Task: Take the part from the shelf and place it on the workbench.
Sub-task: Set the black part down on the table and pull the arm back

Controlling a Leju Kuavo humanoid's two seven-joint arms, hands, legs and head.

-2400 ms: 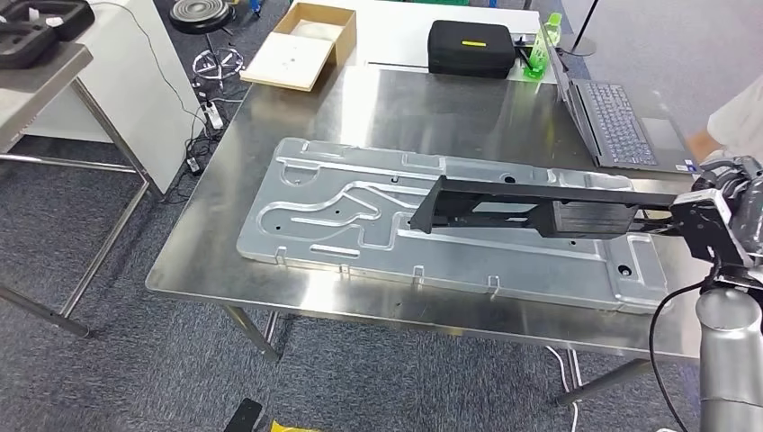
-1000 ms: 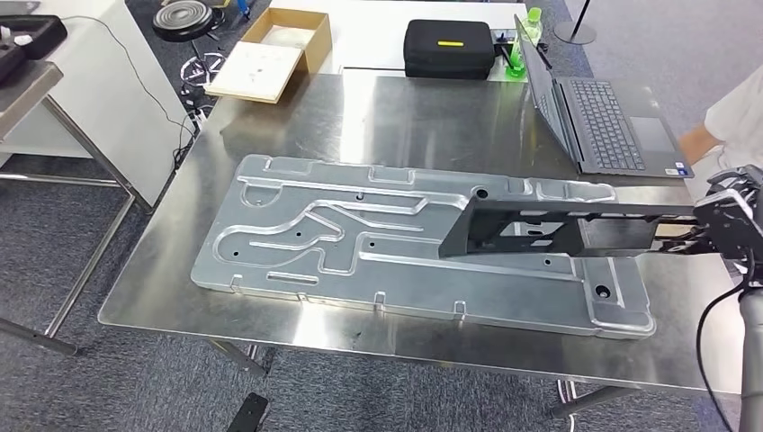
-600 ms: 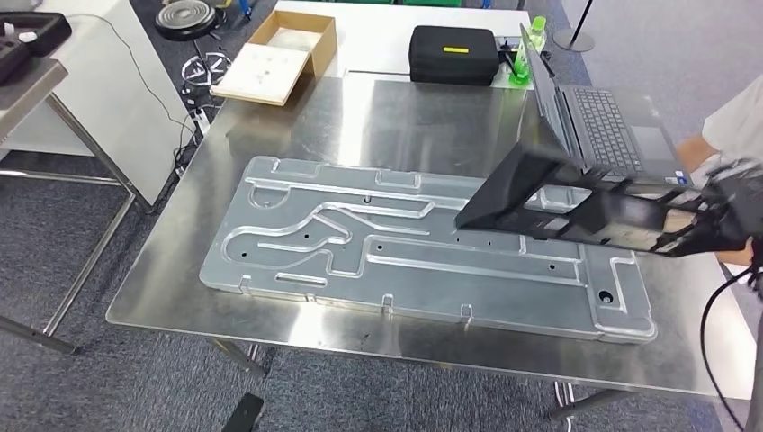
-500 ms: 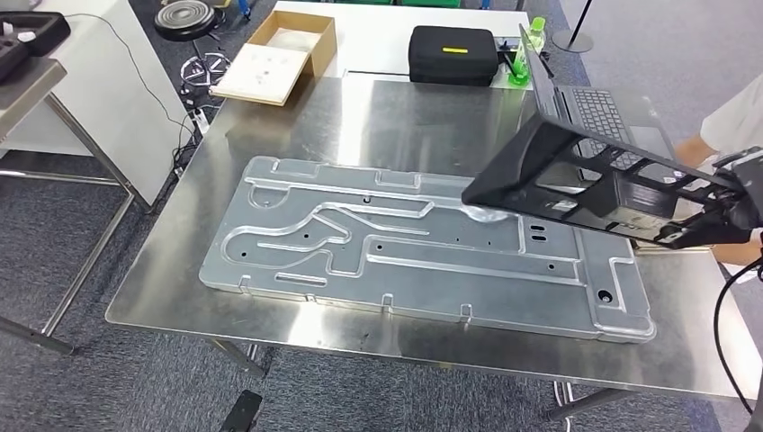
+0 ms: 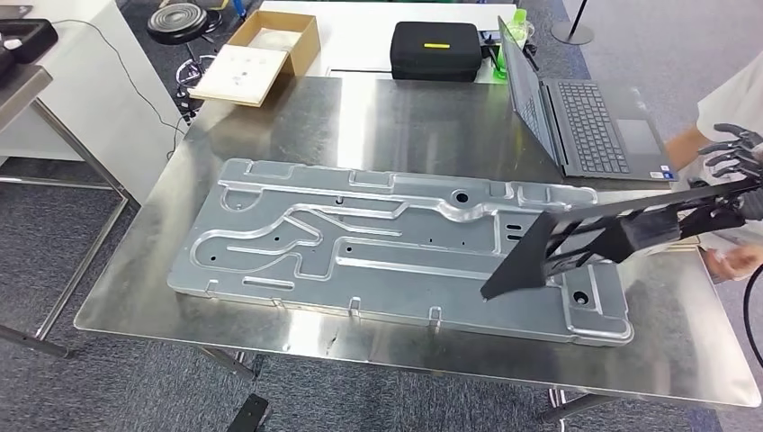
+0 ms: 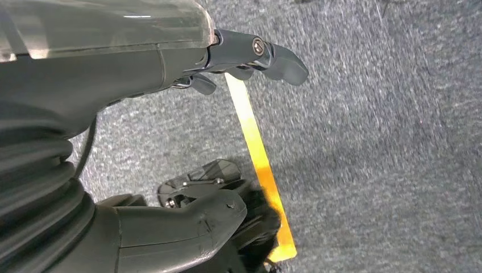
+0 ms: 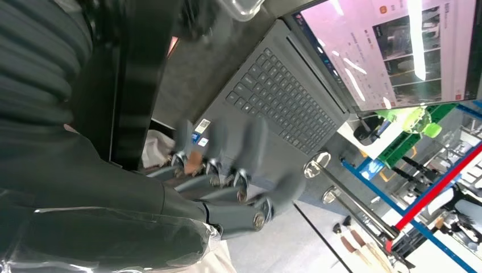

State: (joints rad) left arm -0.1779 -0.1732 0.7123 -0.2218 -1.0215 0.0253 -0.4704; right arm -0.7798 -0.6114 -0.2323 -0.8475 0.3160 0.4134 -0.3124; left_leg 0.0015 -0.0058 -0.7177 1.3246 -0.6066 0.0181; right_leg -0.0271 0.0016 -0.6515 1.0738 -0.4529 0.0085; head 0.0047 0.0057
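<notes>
The long black frame part point(image 5: 594, 238) slants over the right end of the steel workbench point(image 5: 405, 117). Its low end touches the big stamped metal plate point(image 5: 378, 234); its high end is at my right hand point(image 5: 731, 166). The fingers point(image 5: 727, 146) of that hand stand spread above the part. In the right wrist view the fingers point(image 7: 227, 165) are stretched out and blurred, away from the black part point(image 7: 125, 85), which runs beside the palm. My left hand point(image 6: 113, 68) hangs over the carpet with nothing in it, thumb and fingers apart.
An open laptop point(image 5: 585, 126) sits at the workbench's right back, with a black case point(image 5: 436, 49), a green bottle point(image 5: 504, 36) and a cardboard box point(image 5: 256, 58) beyond. A person's hand point(image 5: 733, 261) and white sleeve point(image 5: 742, 94) are at the right edge, close to the part.
The part swung down from above the laptop, and its far end now rests on the plate's right end. My right hand's fingers have spread off it. The camera shifted slightly.
</notes>
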